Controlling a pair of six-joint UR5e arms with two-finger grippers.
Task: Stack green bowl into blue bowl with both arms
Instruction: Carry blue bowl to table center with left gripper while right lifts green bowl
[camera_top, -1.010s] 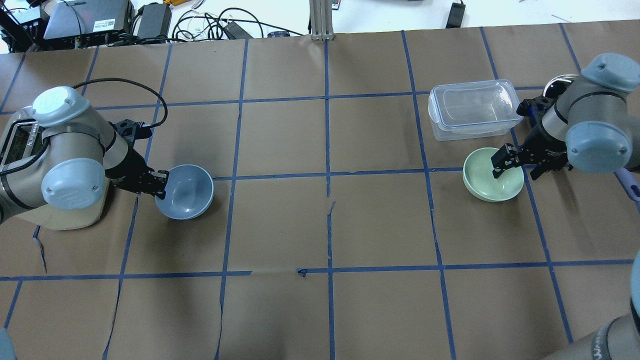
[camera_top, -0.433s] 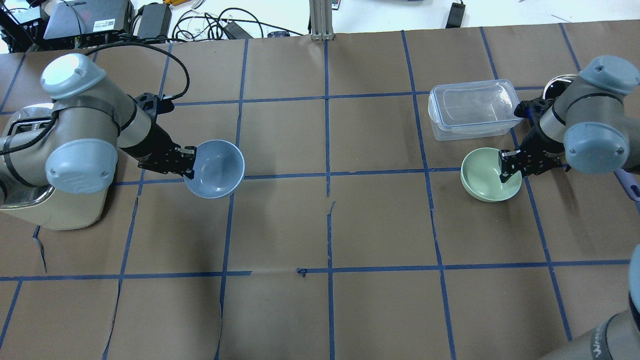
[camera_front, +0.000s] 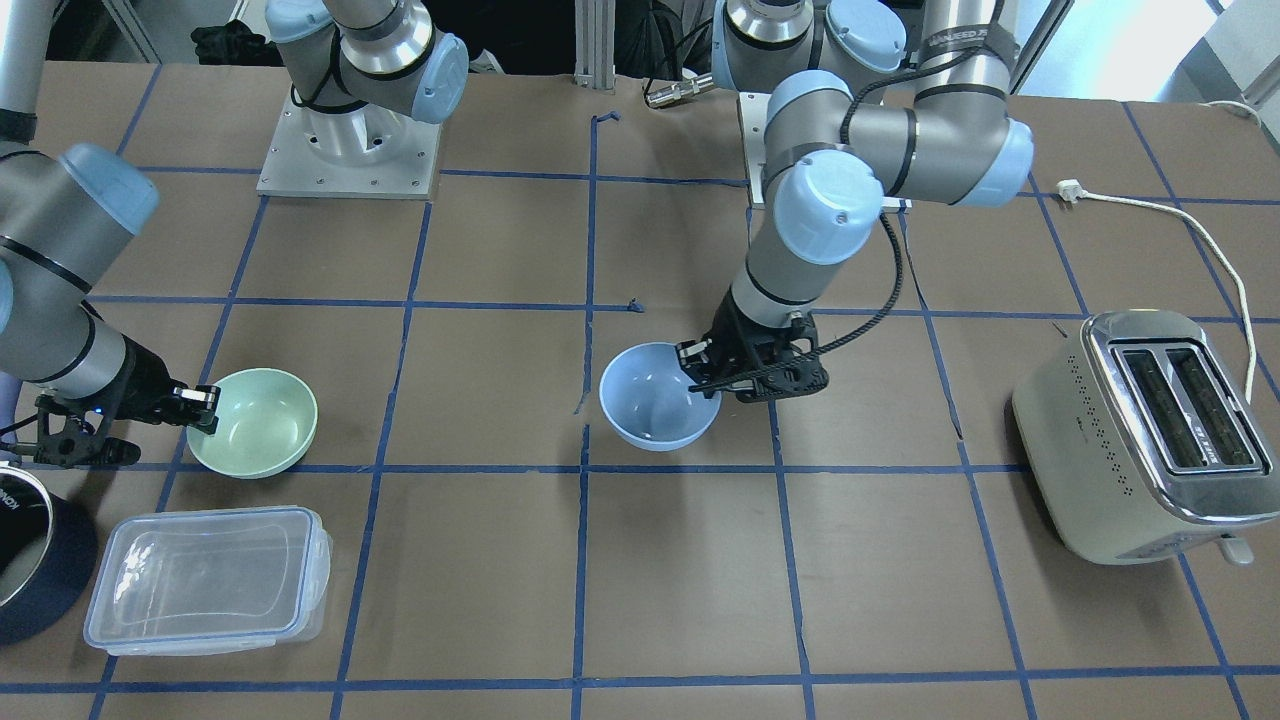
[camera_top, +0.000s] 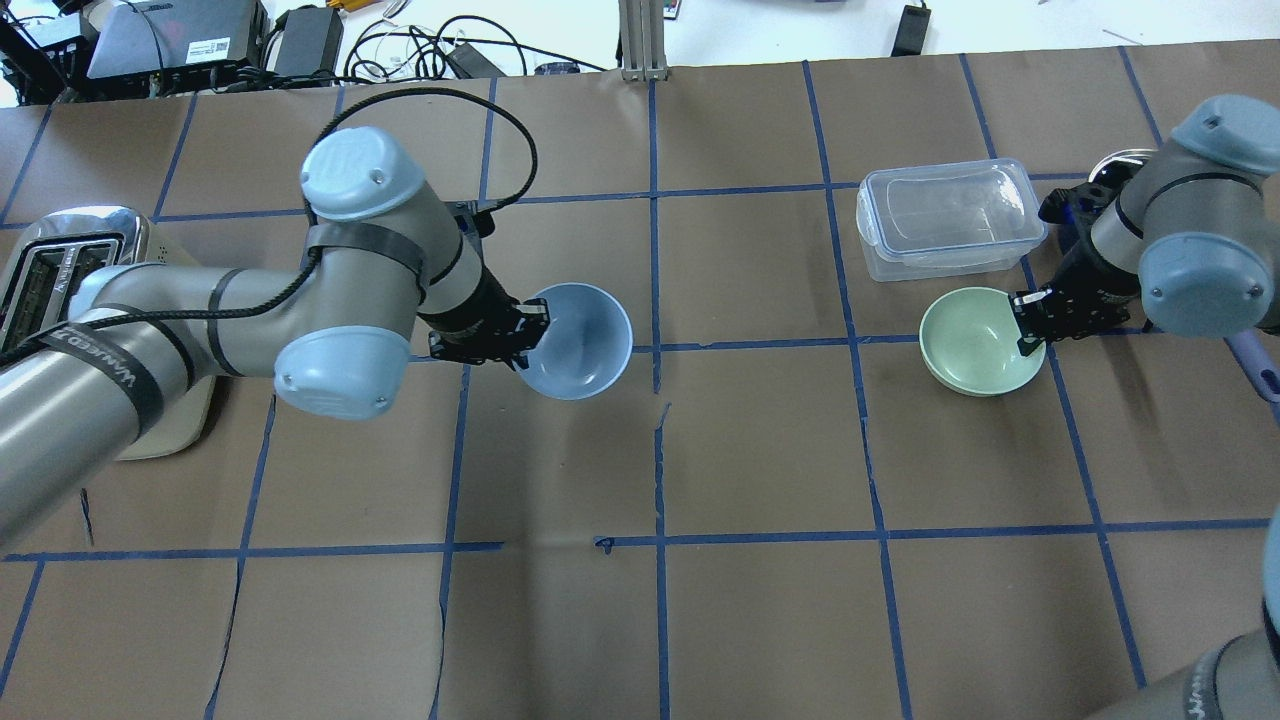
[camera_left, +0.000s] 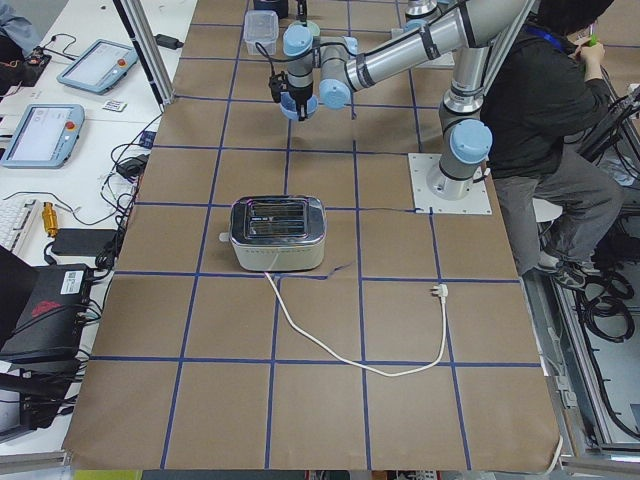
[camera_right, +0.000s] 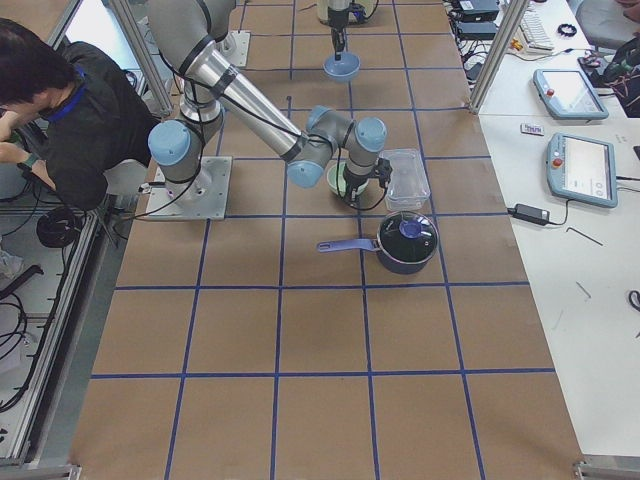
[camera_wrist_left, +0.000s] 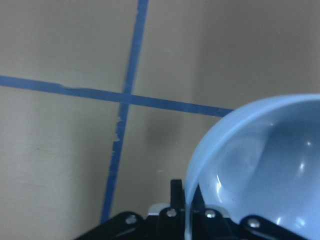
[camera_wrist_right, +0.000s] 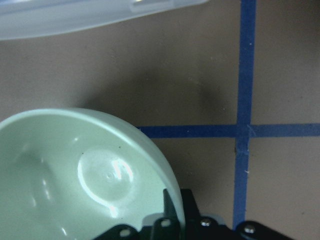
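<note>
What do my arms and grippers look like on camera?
The left arm and right arm are grey-silver tubes with pale blue joint caps. The left carries a looping black cable and black straps. The left gripper and right gripper are black, two-fingered.

Brown-papered table (camera_top: 760, 450) gridded with blue tape (camera_top: 654, 250), white desk (camera_right: 590, 330) beside.

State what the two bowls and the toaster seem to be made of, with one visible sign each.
The green bowl: probably plastic, smooth, with soft glints and a thin rim.
The blue bowl: likely the same plastic; its rim looks slightly translucent.
The toaster: seemingly metal, with a mirror-bright top and duller pale sides.
</note>
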